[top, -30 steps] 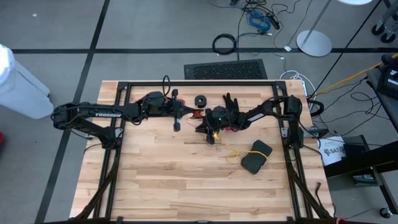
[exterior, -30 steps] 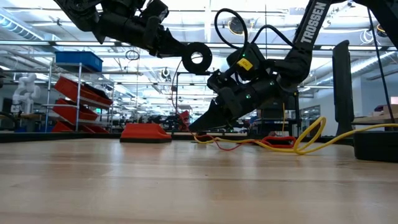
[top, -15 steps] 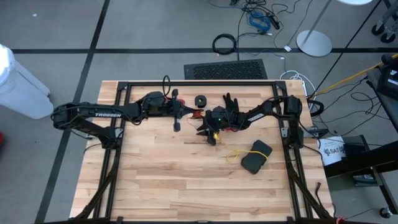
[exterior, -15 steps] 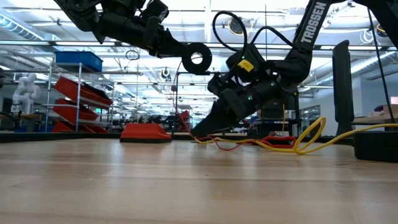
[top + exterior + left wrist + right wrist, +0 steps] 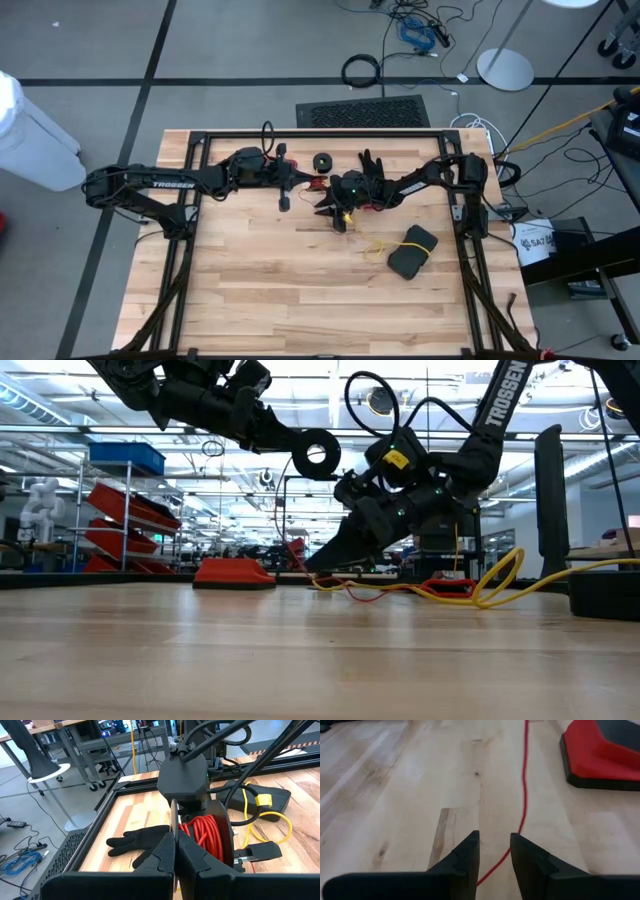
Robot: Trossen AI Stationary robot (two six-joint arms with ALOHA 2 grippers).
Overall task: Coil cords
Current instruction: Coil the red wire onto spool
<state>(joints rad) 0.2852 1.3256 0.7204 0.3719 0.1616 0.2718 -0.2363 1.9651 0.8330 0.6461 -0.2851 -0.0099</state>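
While the left gripper (image 5: 175, 855) hangs raised over the far middle of the pale wooden table (image 5: 260, 290) with its jaws pressed together, the right gripper (image 5: 494, 852) tilts down close to the boards, jaws spread, the thin red-orange cord (image 5: 522, 795) running between them untouched. Red-orange coils fill a round black reel (image 5: 210, 837) beside a black glove (image 5: 137, 842). The thin yellow cord (image 5: 375, 245) lies near a dark pouch (image 5: 412, 252).

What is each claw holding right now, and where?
Left claw is shut on the reel, at its rim. Right claw is open, straddling the red cord, gripping nothing.
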